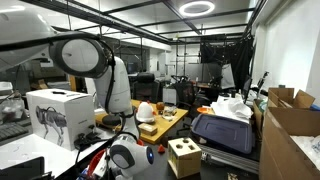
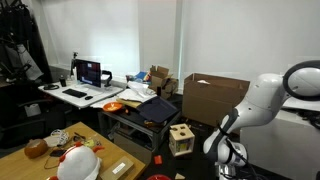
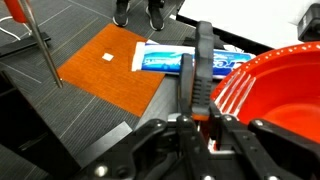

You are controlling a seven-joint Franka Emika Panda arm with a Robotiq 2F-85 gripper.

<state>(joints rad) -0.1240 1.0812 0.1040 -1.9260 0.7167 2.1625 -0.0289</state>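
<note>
- Pincer (image 3: 203, 40) jaws are nearly closed. The red bowl (image 3: 270, 90) lies right against them at 3 o'clock, but I cannot tell if its rim is pinched.
- Step in hand, I judge: the grasp at the rim. The next move calls for a slow lift to test the hold.
- Toothpaste tube (image 3: 160, 60) lies at 11 o'clock and a metal pole (image 3: 45, 55) at 9. Bare carpet (image 3: 70, 130) at 7 gives room.

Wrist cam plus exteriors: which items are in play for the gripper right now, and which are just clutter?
In play:
- gripper, nearly shut at the rim of the red bowl
- toothpaste tube, just behind the fingers

Lying about:
- orange mat
- wooden sorter box
- cardboard box
- monitor
</note>
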